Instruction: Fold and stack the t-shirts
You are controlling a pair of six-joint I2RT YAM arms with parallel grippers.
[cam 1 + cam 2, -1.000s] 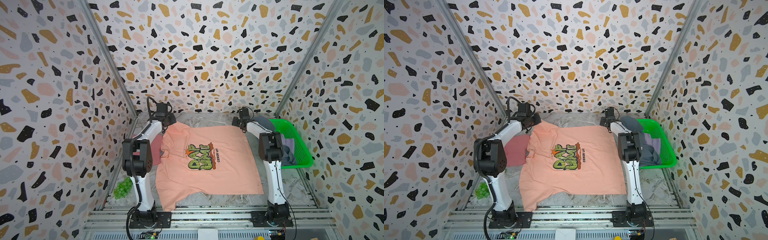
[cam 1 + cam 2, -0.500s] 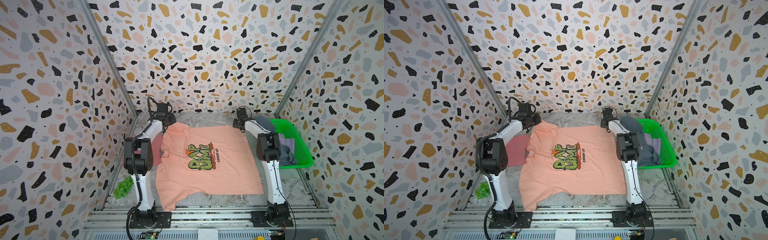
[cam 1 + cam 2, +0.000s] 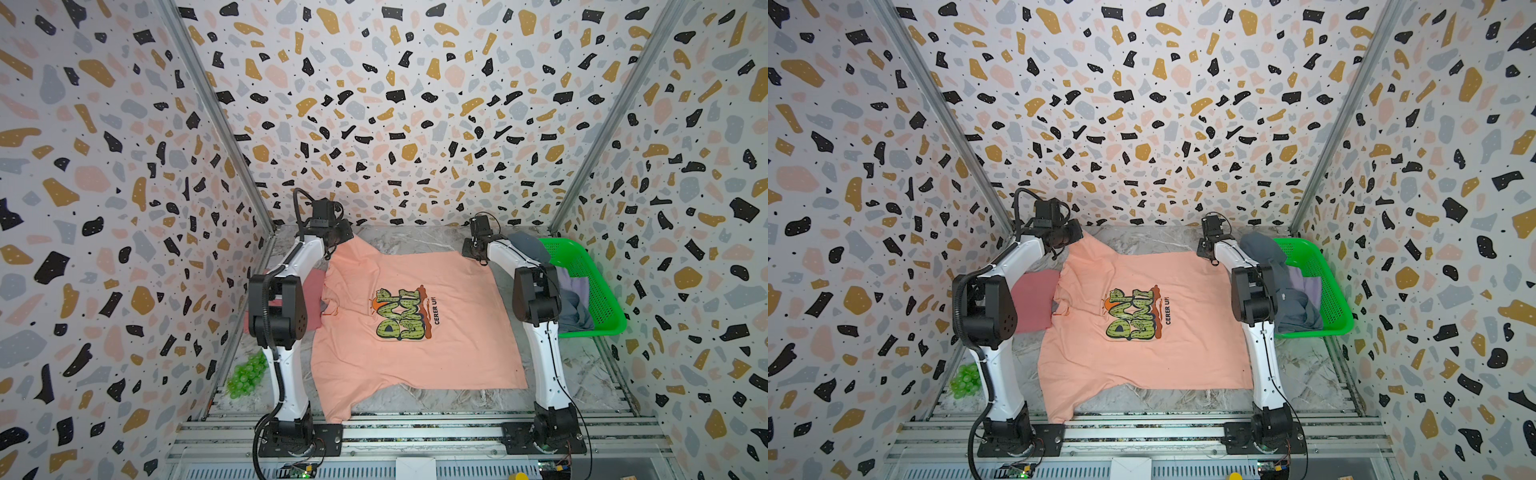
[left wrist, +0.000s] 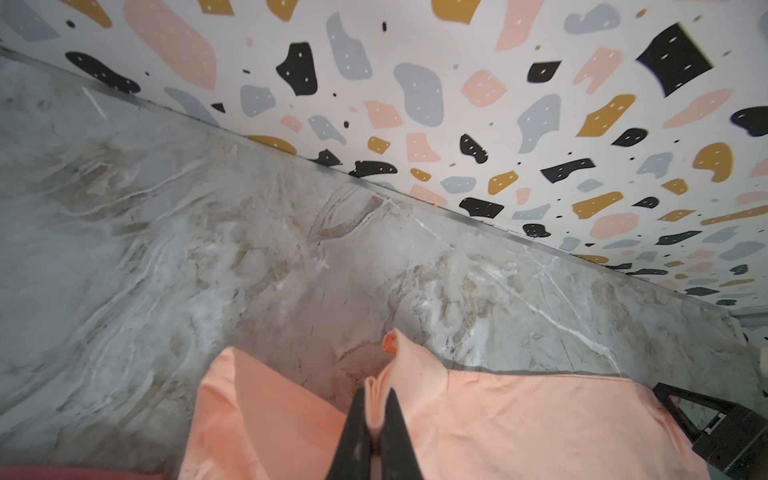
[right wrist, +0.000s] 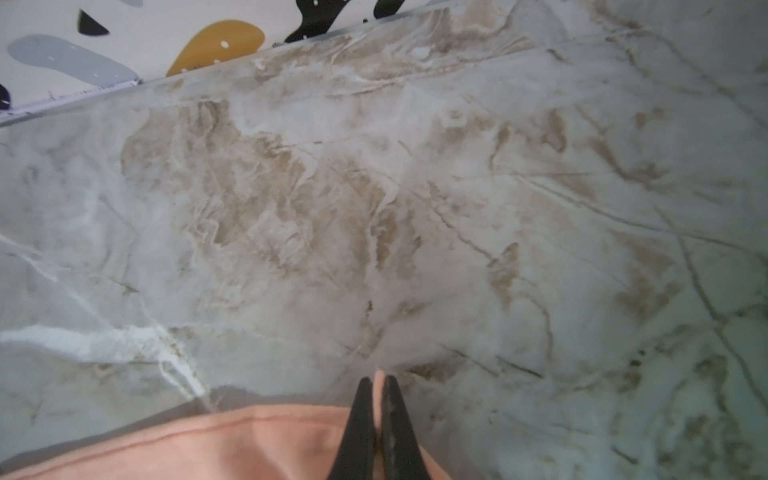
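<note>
A peach-orange t-shirt [image 3: 415, 316] [image 3: 1142, 316] with a green cartoon print lies spread flat on the marble table. At its far left corner my left gripper [image 3: 343, 241] [image 4: 376, 395] is shut on a pinched fold of the peach fabric [image 4: 399, 357]. At the far right corner my right gripper [image 3: 473, 253] [image 5: 377, 384] is shut on the shirt's hem [image 5: 249, 440], a sliver of peach cloth between the black fingers. A dusty rose-red t-shirt [image 3: 1034, 303] lies partly under the peach one, behind the left arm. Slate blue-grey [image 3: 528, 245] and pale lavender [image 3: 575, 282] t-shirts sit in the basket.
A bright green perforated basket [image 3: 598, 291] [image 3: 1329, 291] stands at the right wall. A cluster of small green balls [image 3: 245, 374] lies at the front left. The patterned back wall [image 4: 457, 104] rises close behind both grippers. Metal rails [image 3: 415, 428] run along the front edge.
My right gripper has moved slightly toward the shirt's far right corner and closed on the hem. The left gripper stays shut on its corner.
</note>
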